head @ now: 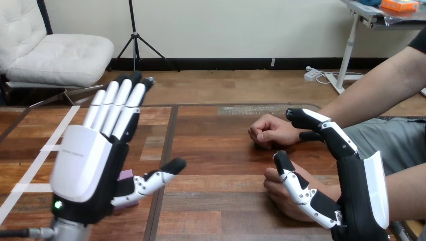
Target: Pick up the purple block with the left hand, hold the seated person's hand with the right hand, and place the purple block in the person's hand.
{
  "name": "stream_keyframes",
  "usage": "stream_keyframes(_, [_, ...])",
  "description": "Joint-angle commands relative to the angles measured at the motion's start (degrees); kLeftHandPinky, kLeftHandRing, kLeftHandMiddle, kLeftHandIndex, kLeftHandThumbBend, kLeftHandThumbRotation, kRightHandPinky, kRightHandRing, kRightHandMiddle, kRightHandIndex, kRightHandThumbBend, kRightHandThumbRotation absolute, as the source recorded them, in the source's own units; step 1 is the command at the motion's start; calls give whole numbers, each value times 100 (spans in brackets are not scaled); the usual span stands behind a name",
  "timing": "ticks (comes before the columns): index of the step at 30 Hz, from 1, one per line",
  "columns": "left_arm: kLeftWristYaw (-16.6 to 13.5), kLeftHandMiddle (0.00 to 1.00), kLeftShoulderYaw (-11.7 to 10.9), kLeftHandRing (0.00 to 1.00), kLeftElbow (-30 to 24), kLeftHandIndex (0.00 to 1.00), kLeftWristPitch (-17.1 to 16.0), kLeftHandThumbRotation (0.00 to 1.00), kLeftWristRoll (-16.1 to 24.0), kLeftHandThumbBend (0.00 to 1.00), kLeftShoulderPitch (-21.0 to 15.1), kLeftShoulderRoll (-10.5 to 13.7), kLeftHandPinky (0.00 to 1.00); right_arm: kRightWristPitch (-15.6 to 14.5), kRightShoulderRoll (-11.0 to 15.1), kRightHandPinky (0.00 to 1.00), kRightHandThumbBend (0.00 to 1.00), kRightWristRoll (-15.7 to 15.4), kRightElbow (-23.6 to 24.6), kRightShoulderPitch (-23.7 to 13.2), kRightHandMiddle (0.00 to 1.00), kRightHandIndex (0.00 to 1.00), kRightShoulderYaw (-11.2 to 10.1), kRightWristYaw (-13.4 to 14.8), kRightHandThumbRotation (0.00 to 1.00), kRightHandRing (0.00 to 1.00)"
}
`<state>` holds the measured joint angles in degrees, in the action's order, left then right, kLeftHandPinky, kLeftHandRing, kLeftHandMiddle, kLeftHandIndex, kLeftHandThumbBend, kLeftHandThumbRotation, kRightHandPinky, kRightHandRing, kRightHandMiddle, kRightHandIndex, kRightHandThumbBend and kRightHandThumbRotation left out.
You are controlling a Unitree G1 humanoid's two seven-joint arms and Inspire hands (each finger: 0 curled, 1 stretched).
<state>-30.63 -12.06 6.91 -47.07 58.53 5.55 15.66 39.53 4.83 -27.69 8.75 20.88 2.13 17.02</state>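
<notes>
Purple block (126, 175) lay on the counter (216, 150) at the left, mostly hidden behind the left robot hand (83, 165), with just a sliver of it showing past the palm's edge. That left robot hand hung above the block, open, its fingers straight and pointing away from the robot and its thumb stretched out to the side. It gripped nothing.

At the right, the right robot hand (359, 186) was over the person's nearer hand (281, 201), which rested on the counter beneath it. I could not tell whether the two touched, but the robot hand was not closed around it. The person's farther hand (269, 131) rested just beyond on the counter, curled into a loose fist, well apart from the block.
</notes>
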Motion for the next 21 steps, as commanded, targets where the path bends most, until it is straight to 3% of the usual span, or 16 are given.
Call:
stream_keyframes(1, [-114,97,225,96,-267,97,336,100,136,67,-356,391,94,37,22,66,40,44,120,-235,76,74,2,-24,32,74])
stream_keyframes(13, [139,97,572,96,-89,96,716,96,-98,67,-554,1003,94,36,32,67,39,3,116,-235,76,75,-12,-33,32,74])
stream_keyframes(21, [919,99,750,99,-195,99,1061,98,-436,70,-600,1272,99,35,29,66,40,-3,117,-242,75,74,-33,-14,32,74])
